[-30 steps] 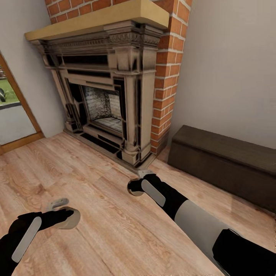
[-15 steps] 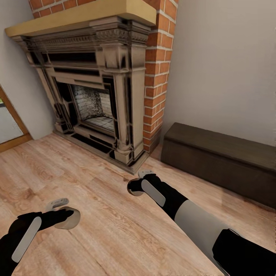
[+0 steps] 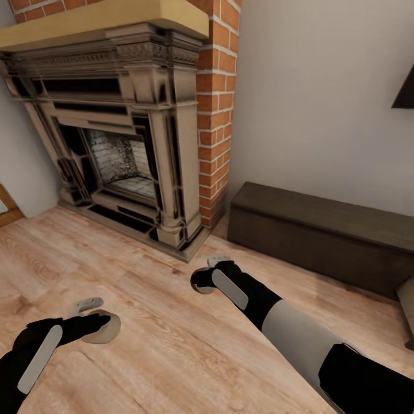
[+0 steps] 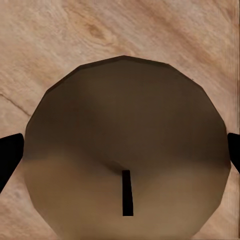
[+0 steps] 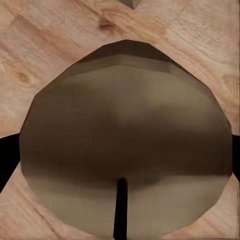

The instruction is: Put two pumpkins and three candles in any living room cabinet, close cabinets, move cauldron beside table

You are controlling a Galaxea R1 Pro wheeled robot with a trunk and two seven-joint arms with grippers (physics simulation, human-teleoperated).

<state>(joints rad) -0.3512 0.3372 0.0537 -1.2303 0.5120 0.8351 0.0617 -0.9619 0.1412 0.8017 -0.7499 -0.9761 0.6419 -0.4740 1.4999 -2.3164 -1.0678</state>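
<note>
**Robot turns right toward the cabinet, a candle in each pincer**

Since a second ago the whole head view has slid left: the camera has swung right, not the furniture. The brick fireplace [image 3: 126,144] now sits at upper left, more of the long dark cabinet [image 3: 322,236] shows at centre right, and a dark corner, likely the TV [image 3: 404,92], has entered at the upper right edge. Both arms sit where they did within the frame.

At lower left, the left pincer [image 3: 92,319] is closed around a stubby beige candle [image 3: 102,328]. At centre, the right pincer [image 3: 208,275] grips a second candle [image 3: 202,286]. In each wrist view a candle's flat top with its wick sits between two dark fingertips, over the plank floor [image 3: 172,345].

A drawer at the cabinet's right end looks open. Judging by this, the robot is lining up to approach it; no door need be opened before either candle goes in.
</note>
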